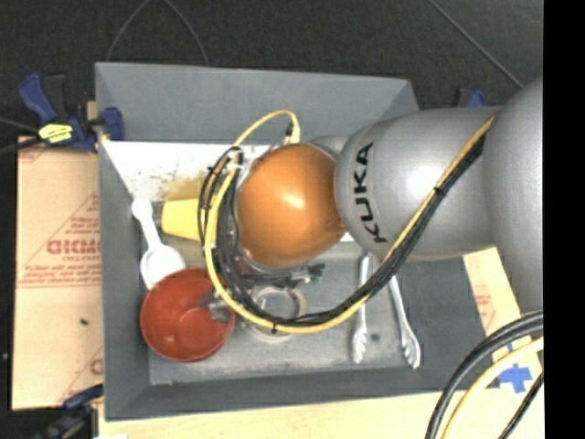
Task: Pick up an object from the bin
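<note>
My gripper point(249, 286) is low in the middle of the bin, mostly hidden under the arm's orange cover, with only its dark body showing. It sits right beside the right rim of a red bowl point(181, 320) that lies at the front left. A pale round thing point(274, 322) lies just beneath it, largely hidden. A white plastic spoon point(154, 250) lies left of the gripper, its scoop touching the bowl's far rim. A yellow cup point(181, 218) lies on its side just right of the spoon's handle.
Metal tongs point(384, 323) lie at the front right of the bin, pointing toward the front wall. The arm and its yellow cables cover the bin's middle and right. The sloped white back wall rises behind the yellow cup.
</note>
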